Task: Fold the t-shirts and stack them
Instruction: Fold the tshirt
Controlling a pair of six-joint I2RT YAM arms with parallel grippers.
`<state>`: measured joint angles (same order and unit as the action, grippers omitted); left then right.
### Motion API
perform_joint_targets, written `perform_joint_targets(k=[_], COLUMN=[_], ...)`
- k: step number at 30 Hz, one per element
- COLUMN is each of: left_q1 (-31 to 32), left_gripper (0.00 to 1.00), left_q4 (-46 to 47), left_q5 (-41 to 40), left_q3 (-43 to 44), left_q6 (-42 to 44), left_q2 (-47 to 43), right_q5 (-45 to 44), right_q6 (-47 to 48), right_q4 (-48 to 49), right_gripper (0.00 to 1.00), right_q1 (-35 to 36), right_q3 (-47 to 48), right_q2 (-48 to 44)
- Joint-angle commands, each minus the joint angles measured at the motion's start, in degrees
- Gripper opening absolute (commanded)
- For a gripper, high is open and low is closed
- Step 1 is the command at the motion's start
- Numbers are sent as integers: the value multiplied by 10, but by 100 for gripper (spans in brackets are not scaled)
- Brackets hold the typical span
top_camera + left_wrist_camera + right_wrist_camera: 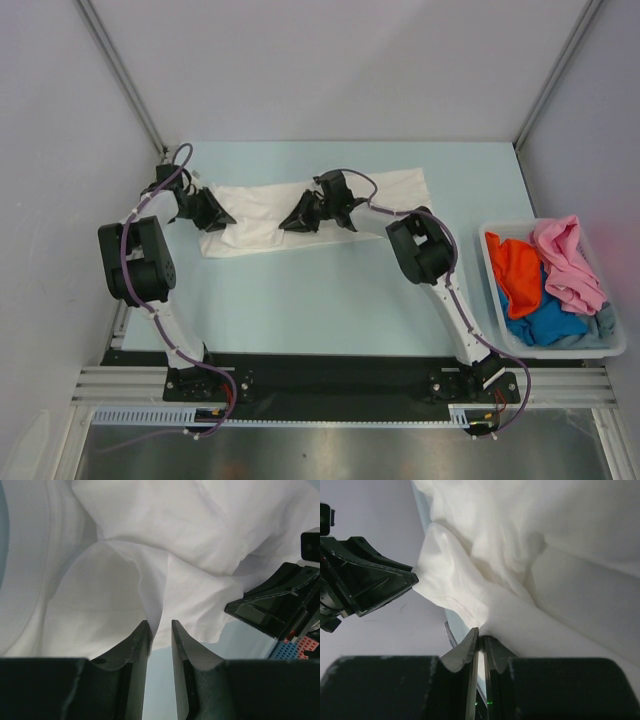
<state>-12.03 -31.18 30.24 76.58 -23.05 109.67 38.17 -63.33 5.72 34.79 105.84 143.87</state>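
Two grippers hung low over the white shirt [262, 203], which lay on the table [330, 300] as a long, rumpled band across the far half, its right end a little farther back than its left. The left gripper [222, 218] was at the band's left end and the right gripper [288, 223] near its middle. Their tips pointed toward each other, near but apart.

In the left wrist view, the left gripper's jaws stood a narrow gap apart. A drooping fold of the shirt came down to the tips, and bare table showed through the gap below it. Whether that fold was pinched or only lay against the tips could not be told. The right gripper showed dark at the right edge of that view, just beside the cloth.

In the right wrist view, the right gripper's jaws were nearly together, with only a thin slit between them. They were clenched on an edge of the shirt, which bunched upward from the tips in soft creases.

Four more shirts lay heaped in the bin [565, 351] at the table's right side, well apart from both arms. The orange shirt [518, 272] was on the left, the pink shirt [568, 262] was draped over the far right, the blue shirt [548, 322] lay toward the front, and the grey-blue shirt [603, 325] filled the near right corner.
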Motion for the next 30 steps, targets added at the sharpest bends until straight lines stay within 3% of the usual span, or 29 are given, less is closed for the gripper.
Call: perform_joint_targets(k=[1,13,16,21,30], left_q1=[-2,-2,-2,-2,-2], left_gripper=[29,27,28,46,50], left_q4=[19,32,30,8,21], left_q5=[16,17,11,-28,0], left_q3=[37,84,81,79,55], left_q6=[-12,-37,-31,-2,-6], left_q2=[-11,35,34,23,35], right_q5=[-6,4,9,12,-27], right_q6=[8,22,26,51,196], right_q4=[0,-45,-47,-89,-254], right_gripper=[13,10,17,29,42], right_q1=[-12,-38,-38,-50,-113], right_q3=[56,146,156,177,197], right_q2=[16,69,74,77,12])
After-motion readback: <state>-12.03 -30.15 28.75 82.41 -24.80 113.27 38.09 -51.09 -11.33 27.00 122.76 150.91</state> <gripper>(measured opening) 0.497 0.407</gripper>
